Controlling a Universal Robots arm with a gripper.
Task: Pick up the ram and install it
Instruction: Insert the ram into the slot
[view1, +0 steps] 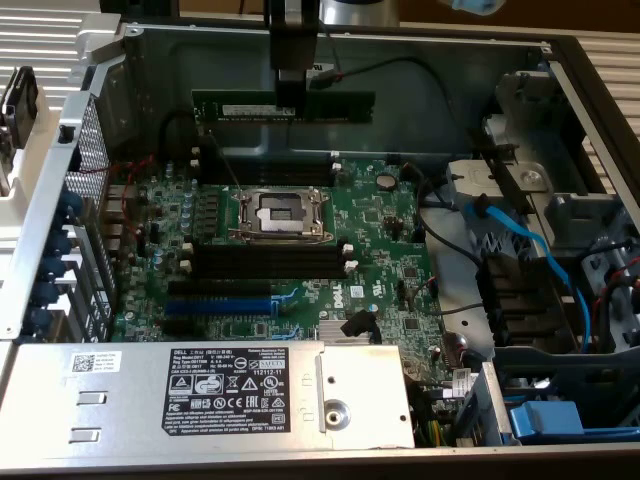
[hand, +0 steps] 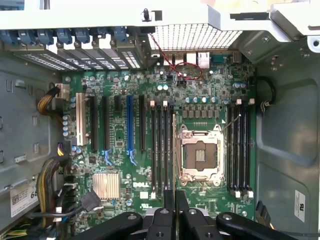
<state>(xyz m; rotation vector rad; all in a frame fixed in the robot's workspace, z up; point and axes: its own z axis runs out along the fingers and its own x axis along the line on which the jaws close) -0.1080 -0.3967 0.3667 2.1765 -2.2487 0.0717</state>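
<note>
A: Where's the ram (view1: 340, 104)?
B: In the air, level, running along the case's (view1: 450, 80) far wall in the ext. view, above the motherboard's (view1: 390, 260) far edge.
A: Gripper (view1: 290, 98)?
B: Fingers clamped on the stick approx. mid-length, pale label facing the cam.
A: And below it?
B: Wrist cam looks down on the CPU socket (hand: 200, 155), with black slots (hand: 160, 150) on either side.

- The ram (view1: 340, 104) is a long, narrow dark-green board stick with a pale rectangular label.
- It hangs level and on edge, lifted clear of the motherboard (view1: 395, 250).
- The gripper (view1: 290, 98) clamps its middle.
</note>
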